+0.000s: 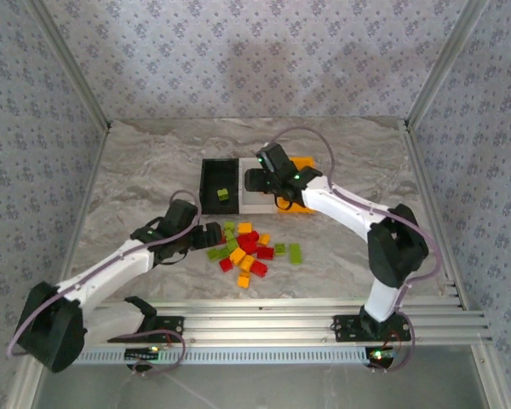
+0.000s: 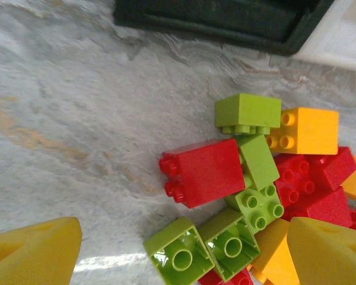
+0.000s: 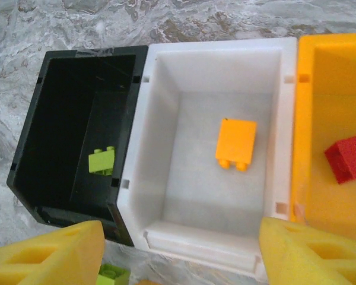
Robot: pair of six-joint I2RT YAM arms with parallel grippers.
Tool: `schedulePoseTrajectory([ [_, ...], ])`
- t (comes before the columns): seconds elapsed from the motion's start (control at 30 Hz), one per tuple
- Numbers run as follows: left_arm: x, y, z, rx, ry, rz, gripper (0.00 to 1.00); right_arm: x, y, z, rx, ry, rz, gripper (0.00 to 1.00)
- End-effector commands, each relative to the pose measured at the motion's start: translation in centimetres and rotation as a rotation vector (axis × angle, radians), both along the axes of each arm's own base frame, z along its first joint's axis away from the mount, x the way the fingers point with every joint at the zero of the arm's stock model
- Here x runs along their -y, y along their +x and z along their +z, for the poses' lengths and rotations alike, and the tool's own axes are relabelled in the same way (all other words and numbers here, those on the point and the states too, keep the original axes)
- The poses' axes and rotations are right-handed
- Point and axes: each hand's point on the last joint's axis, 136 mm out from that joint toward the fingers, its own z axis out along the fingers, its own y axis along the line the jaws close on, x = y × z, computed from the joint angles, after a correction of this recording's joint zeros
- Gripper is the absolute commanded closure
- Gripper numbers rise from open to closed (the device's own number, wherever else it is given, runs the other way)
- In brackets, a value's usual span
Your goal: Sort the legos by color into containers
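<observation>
Plainly, left gripper [image 2: 181, 254]: jaws were wide apart and gripped nothing; the yellow fingertips [image 2: 32, 252] hung low over the loose bricks, to the near left of the white bin [image 3: 216, 48].
Under the left gripper: two lime bricks lay hollow side up, side by side, one [image 2: 179, 252] touching the other [image 2: 230, 242].
Just beyond them: a red brick [image 2: 203, 172] lay on its side, touching a lime brick [image 2: 258, 160]; another lime brick [image 2: 248, 113] leaned against an orange-yellow brick [image 2: 305, 130].
Pile of legos [image 1: 247, 247]: mixed lime, orange-yellow and red, it sat on the marble table [image 1: 136, 170], near the white bin on the side toward the arm bases.
Right gripper [image 3: 181, 255]: jaws were spread wide and empty, poised above the near wall of the white bin.
White bin contents: one orange-yellow brick [image 3: 236, 144] lay on the floor, studs toward the near wall.
Black bin [image 3: 77, 59]: it was joined to the white bin's left wall and held one lime brick [image 3: 101, 160].
Orange bin [image 3: 302, 119]: it was joined to the white bin's right wall and held a red brick [image 3: 349, 157], cut off by the picture's edge.
</observation>
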Motion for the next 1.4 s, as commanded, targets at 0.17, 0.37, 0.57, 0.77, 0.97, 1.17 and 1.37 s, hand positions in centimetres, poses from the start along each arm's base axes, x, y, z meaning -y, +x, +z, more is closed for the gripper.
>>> schedulePoseTrajectory([
  [0.17, 0.6, 0.9, -2.7, -0.03, 0.096, -0.027, 0.19, 2.7, -1.3, 0.9, 0.015, 0.04, -0.051, 0.29],
  [0.37, -2.4, 0.2, -4.7, -0.099, 0.15, 0.071, 0.25, 3.0, -1.5, 1.5, 0.027, 0.053, -0.056, 0.28],
  [0.57, -4.4, 0.2, -2.7, -0.061, 0.119, 0.116, 0.25, 3.4, -1.8, 0.3, 0.006, 0.043, -0.057, 0.28],
  [0.77, -0.8, 1.8, 1.3, 0.054, -0.027, 0.031, 0.15, 3.8, -2.0, 0.0, 0.005, 0.045, -0.064, 0.28],
  [0.97, 0.8, 3.8, -0.4, 0.037, 0.03, -0.002, 0.15, 4.5, -2.2, -0.3, -0.003, 0.042, -0.079, 0.28],
  [1.17, 1.1, 4.2, -2.1, 0.012, 0.057, -0.018, 0.22, 5.7, -2.5, -0.2, 0.002, 0.036, -0.101, 0.28],
  [1.37, -2.0, 2.9, -4.3, -0.052, 0.156, 0.042, 0.33, 6.2, -2.4, -0.1, 0.004, 0.047, -0.116, 0.28],
])
